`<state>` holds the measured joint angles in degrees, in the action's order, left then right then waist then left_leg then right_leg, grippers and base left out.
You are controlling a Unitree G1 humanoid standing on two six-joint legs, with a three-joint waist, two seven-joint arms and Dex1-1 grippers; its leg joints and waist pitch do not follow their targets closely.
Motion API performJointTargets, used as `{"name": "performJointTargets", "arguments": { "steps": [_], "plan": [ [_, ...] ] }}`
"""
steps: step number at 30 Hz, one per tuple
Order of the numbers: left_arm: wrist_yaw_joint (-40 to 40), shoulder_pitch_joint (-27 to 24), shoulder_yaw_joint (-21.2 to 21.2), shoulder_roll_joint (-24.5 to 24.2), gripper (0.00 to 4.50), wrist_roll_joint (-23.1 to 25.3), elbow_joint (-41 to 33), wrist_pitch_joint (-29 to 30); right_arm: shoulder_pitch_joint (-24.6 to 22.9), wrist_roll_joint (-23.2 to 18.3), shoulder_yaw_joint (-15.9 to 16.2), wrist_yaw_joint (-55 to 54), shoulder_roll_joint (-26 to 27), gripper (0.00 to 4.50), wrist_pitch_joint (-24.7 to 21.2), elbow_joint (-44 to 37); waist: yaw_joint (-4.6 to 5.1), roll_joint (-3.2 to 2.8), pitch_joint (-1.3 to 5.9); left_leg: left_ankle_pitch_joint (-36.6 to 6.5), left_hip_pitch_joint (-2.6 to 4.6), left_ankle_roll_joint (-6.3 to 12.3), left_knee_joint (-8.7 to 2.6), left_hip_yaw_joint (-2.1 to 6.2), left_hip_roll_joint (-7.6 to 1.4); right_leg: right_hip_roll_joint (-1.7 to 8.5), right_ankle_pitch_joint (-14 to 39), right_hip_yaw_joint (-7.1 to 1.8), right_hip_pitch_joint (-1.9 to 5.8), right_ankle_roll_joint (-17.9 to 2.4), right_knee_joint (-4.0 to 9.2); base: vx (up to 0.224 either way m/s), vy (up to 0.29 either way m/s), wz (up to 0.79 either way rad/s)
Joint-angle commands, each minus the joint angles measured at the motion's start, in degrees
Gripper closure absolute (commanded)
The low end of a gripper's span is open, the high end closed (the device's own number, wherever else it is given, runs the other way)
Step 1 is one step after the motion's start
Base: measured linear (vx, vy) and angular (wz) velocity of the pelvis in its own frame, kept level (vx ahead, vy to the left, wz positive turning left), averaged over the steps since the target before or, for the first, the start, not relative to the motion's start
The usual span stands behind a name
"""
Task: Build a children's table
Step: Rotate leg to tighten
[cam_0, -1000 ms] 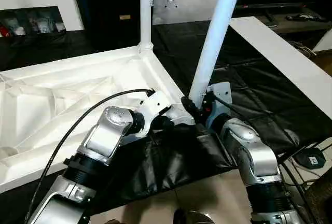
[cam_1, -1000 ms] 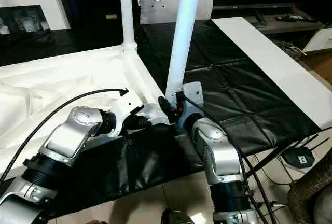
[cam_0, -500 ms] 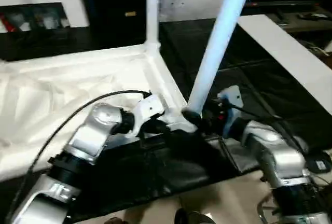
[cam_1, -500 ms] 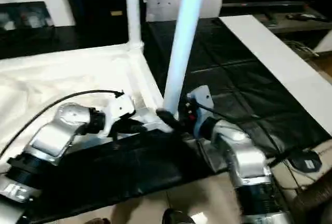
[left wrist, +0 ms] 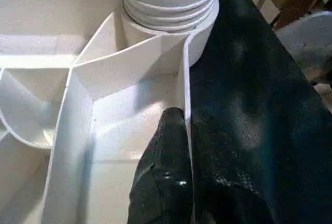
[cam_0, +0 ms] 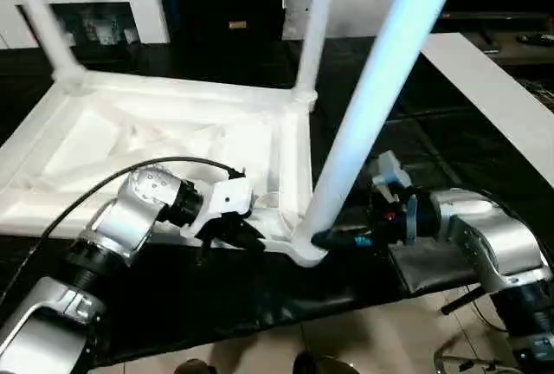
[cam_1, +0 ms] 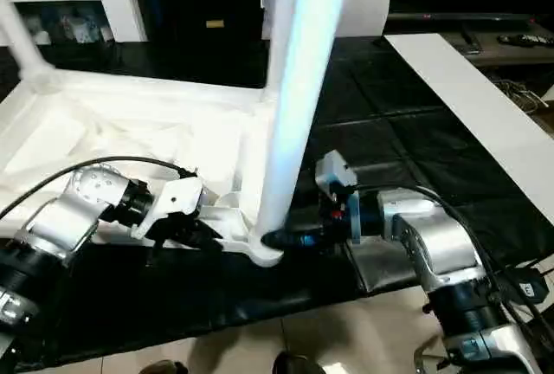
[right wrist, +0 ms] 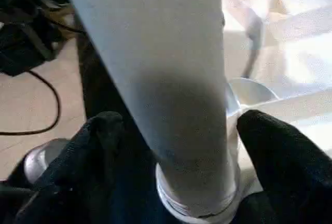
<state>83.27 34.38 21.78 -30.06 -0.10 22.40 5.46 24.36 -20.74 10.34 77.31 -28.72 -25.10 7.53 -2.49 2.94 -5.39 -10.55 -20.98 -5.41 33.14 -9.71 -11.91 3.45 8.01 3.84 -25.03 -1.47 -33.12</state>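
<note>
Upturned table top [cam_0: 173, 145] on the black mat [cam_1: 389, 132], near leg [cam_1: 290, 106] seated in its corner socket [cam_0: 299, 248]; my left gripper [left wrist: 176, 146] pinched on the rim; my right gripper [right wrist: 174, 146] now spread around the leg's base, a second ago clamped.

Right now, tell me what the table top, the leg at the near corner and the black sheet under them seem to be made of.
Table top: looks like moulded white plastic, smooth with a slight sheen; thin ribs and braces show on its underside.
Near-corner leg: apparently the same white plastic, a smooth tapered tube with ridged rings at its base.
Black sheet: probably vinyl or faux leather; it is glossy and creased.
</note>
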Motion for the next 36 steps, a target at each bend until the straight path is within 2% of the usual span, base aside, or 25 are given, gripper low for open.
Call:
{"name": "performJointTargets", "arguments": {
  "steps": [1, 7, 9, 10, 19, 20, 21, 23, 26, 27, 28, 29, 31, 34, 36],
  "plan": [
    [2.8, 1.5, 2.0, 0.5, 4.5, 0.1, 0.1, -2.0, 0.6, -0.7, 1.0, 2.2, -1.1, 0.9, -0.6, 0.7, 0.21, 0.14, 3.57, -8.4, 0.41, 4.91, -3.52, -0.4, -1.19, 3.65, 16.7, -2.69, 3.94, -10.9, 3.24, 0.0, 0.0, 0.0],
    [3.5, 2.1, 2.2, 0.6, 4.5, 0.0, 1.7, -3.4, 1.4, -0.7, 2.1, 4.8, -1.4, 1.5, -0.4, 2.1, -0.17, 0.16, 3.58, -7.7, 0.4, 4.91, -3.44, -0.48, -1.22, 3.73, 17.1, -2.66, 3.89, -10.6, 3.28, 0.0, 0.0, 0.0],
    [3.6, 2.2, 2.2, 0.7, 4.5, 0.0, 1.9, -3.6, 1.5, -0.8, 2.2, 5.1, -1.5, 1.57, -0.5, 2.2, -0.35, 0.16, 3.54, -7.5, 0.41, 4.89, -3.45, -0.5, -1.2, 3.64, 17.1, -2.62, 3.84, -10.5, 3.25, 0.0, 0.0, 0.0],
    [3.7, 2.3, 2.2, 0.7, 4.5, 0.0, 2.1, -3.8, 1.5, -0.8, 2.3, 5.2, -1.5, 1.77, -0.5, 2.2, -0.46, 0.16, 3.54, -7.5, 0.4, 4.79, -3.47, -0.48, -1.25, 3.72, 17.0, -2.63, 3.86, -10.6, 3.25, 0.0, 0.0, 0.0],
    [3.9, 2.2, 2.1, 0.7, 4.5, -0.1, 2.5, -3.7, 0.3, -1.1, 2.8, 5.6, -1.5, 2.36, -1.3, 1.1, -0.72, 0.02, 3.56, -7.6, 0.42, 4.47, -3.48, -0.49, -1.21, 3.67, 16.9, -2.62, 3.89, -10.5, 3.22, 0.0, 0.0, 0.0],
    [3.8, 2.2, 2.1, 0.7, 4.5, -0.2, 2.5, -3.7, 0.1, -1.2, 2.9, 5.6, -1.5, 2.39, -1.4, 0.9, -0.71, 0.11, 3.57, -7.5, 0.38, 4.49, -3.48, -0.47, -1.23, 3.7, 16.8, -2.61, 3.92, -10.5, 3.2, 0.0, 0.0, 0.0],
    [3.7, 2.1, 1.9, 0.8, 4.5, -0.4, 2.3, -3.1, -0.3, -1.7, 2.7, 5.4, -1.2, 2.41, -1.9, 0.4, -0.75, -0.06, 3.51, -7.5, 0.41, 4.48, -3.5, -0.46, -1.23, 3.66, 16.6, -2.6, 3.85, -10.6, 3.19, 0.0, 0.0, 0.0],
    [3.2, 1.7, 1.5, 1.0, 4.5, -0.7, 1.7, -2.1, -1.2, -2.7, 2.4, 4.7, -0.7, 2.46, -3.3, -0.9, -0.78, 0.19, 3.5, -7.4, 0.43, 4.55, -3.5, -0.52, -1.23, 3.65, 16.4, -2.65, 3.9, -10.6, 3.2, 0.0, 0.0, 0.0],
    [1.6, 1.3, 1.0, 1.2, 4.5, -0.5, 0.6, 0.2, -2.9, -3.5, 1.9, 2.8, 0.2, 2.48, -4.4, -3.0, -0.82, 0.04, 3.42, -7.9, 0.46, 4.35, -3.59, -0.47, -1.29, 3.69, 17.3, -2.65, 3.81, -10.3, 3.34, 0.0, 0.0, 0.0],
    [0.6, 1.1, 0.8, 1.4, 4.5, -0.3, 0.4, 1.2, -3.6, -3.5, 2.0, 1.9, 0.6, 2.48, -4.5, -3.8, -0.88, -0.4, 3.5, -8.1, 0.49, 4.2, -3.6, -0.4, -1.26, 3.76, 17.5, -2.63, 3.85, -10.3, 3.34, 0.0, 0.0, 0.0],
    [0.0, 1.0, 0.7, 1.5, 4.5, -0.2, 0.2, 1.8, -4.1, -3.5, 2.1, 1.4, 0.8, 2.49, -4.6, -4.3, -0.74, -0.12, 3.48, -8.4, 0.43, 3.85, -3.63, -0.41, -1.26, 3.71, 17.8, -2.63, 3.88, -10.1, 3.42, 0.0, 0.0, 0.0],
    [-0.8, 0.6, 0.4, 1.9, 4.5, -0.4, -0.2, 2.8, -5.0, -3.4, 2.4, 0.8, 1.0, 2.49, -4.7, -5.3, -0.76, -0.47, 3.3, -9.1, 0.45, 3.63, -3.72, -0.37, -1.19, 3.72, 19.0, -2.62, 3.8, -9.9, 3.63, 0.0, 0.0, 0.0],
    [-1.9, 0.2, 0.2, 2.4, 4.5, -0.4, -0.7, 3.7, -6.2, -3.1, 2.6, -0.3, 1.5, 2.5, -4.6, -6.2, -0.66, -0.12, 3.26, -10.3, 0.46, 3.21, -3.81, -0.28, -1.21, 3.73, 20.8, -2.59, 3.82, -9.4, 3.85, 0.0, 0.0, 0.0],
    [-4.4, -0.4, -0.2, 3.6, 4.5, -0.3, -2.2, 5.8, -7.6, -2.4, 1.7, -4.2, 3.3, 2.5, -3.5, -6.5, -0.64, -0.31, 3.07, -11.8, 0.76, 2.92, -3.93, -0.25, -1.28, 3.81, 23.3, -2.64, 3.51, -8.8, 4.21, 0.0, 0.0, 0.0],
    [-6.0, -0.4, -0.6, 4.3, 4.5, -0.2, -2.8, 7.4, -8.1, -2.2, 1.3, -6.1, 4.2, 2.51, -3.7, -7.0, -0.43, -0.12, 2.96, -12.6, 0.55, 2.73, -4.04, -0.14, -1.11, 3.8, 25.3, -2.54, 3.63, -7.9, 4.43, 0.0, 0.0, 0.0]
  ]
}}
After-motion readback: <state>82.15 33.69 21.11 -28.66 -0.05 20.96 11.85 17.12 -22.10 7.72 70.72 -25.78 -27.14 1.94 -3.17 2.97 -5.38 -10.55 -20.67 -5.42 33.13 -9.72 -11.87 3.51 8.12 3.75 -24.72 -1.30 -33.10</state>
